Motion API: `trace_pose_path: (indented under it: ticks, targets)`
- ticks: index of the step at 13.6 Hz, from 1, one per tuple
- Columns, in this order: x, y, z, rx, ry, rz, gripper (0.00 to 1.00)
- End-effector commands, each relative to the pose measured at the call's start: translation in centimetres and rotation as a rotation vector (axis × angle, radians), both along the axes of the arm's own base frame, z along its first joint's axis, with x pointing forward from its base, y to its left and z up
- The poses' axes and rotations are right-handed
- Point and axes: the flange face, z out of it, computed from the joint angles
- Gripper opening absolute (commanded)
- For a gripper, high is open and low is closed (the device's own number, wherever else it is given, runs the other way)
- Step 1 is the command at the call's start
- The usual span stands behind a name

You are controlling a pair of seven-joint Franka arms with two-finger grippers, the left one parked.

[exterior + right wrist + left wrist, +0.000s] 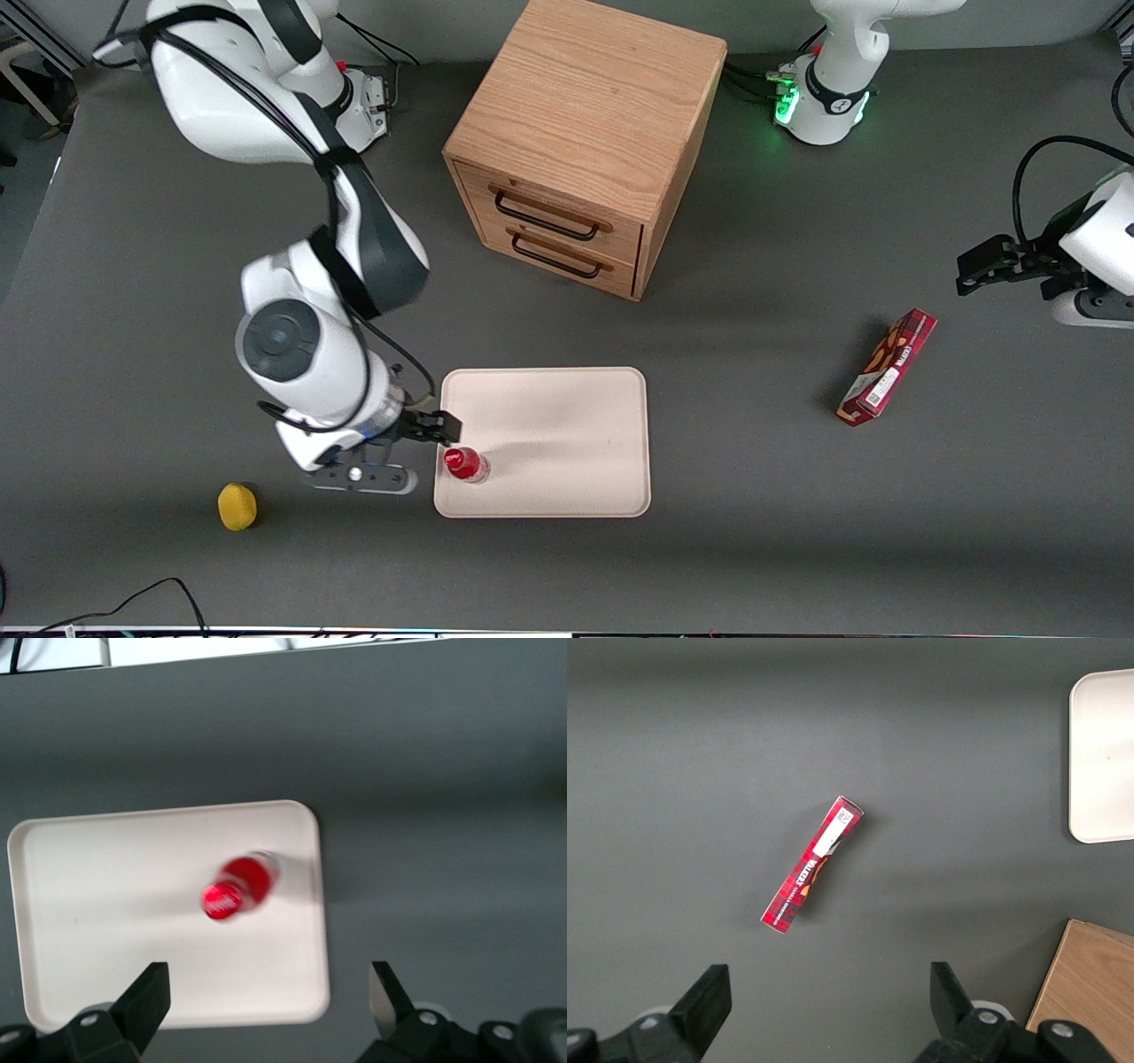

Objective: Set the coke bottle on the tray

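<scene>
The coke bottle (465, 463), small and red with a red cap, stands upright on the cream tray (567, 425), near the tray's corner closest to the front camera at the working arm's end. It also shows in the right wrist view (239, 887), standing on the tray (106, 904). My right gripper (431, 431) is open and empty. It hangs above the tray's edge, high above the bottle and apart from it. In the right wrist view the gripper (268, 994) has its fingertips spread wide with nothing between them.
A wooden two-drawer cabinet (585, 142) stands farther from the front camera than the tray. A flat red snack box (889, 366) lies toward the parked arm's end and shows in the left wrist view (813, 865). A small yellow object (237, 506) lies near the working arm.
</scene>
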Motion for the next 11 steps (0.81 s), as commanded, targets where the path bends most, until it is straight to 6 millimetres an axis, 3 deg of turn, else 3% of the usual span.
trace_pose_path:
  ticks: [1,6,9,11]
  targets:
    - [-2.3,-6.8,4.1,-0.023,0.038,0.014,1.00]
    - [-8.6,-13.8,8.1,-0.026,-0.021,0.032,1.00]
    - [-10.2,-19.8,11.0,-0.030,-0.055,0.049,1.00]
    - [-11.8,-24.2,11.6,0.029,-0.037,0.043,1.00]
